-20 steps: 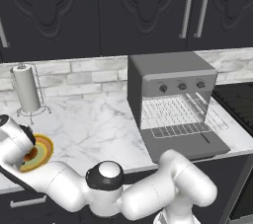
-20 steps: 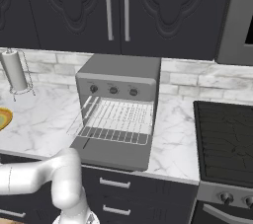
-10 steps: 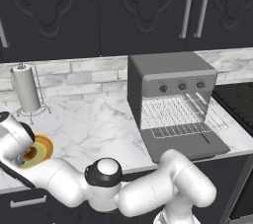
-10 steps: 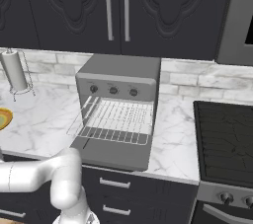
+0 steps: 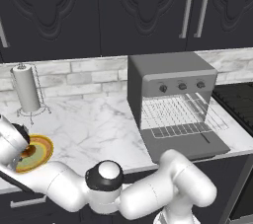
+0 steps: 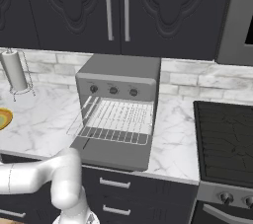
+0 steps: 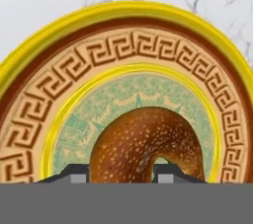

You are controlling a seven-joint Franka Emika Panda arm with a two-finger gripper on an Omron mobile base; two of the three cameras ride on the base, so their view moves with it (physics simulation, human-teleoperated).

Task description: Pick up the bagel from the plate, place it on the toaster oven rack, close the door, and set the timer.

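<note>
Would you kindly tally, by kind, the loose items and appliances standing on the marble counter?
Bagel: 1
Plate: 1
Paper towel holder: 1
Toaster oven: 1
Total: 4

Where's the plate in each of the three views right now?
Left base view: plate at lower left, partly behind the arm.
Right base view: a sliver at the left edge.
Hand view: rim arcs across, bagel on it.
Shared landmark: paper towel holder behind it.

Brown bagel [image 7: 148,144] on plate [image 7: 64,119]
</note>
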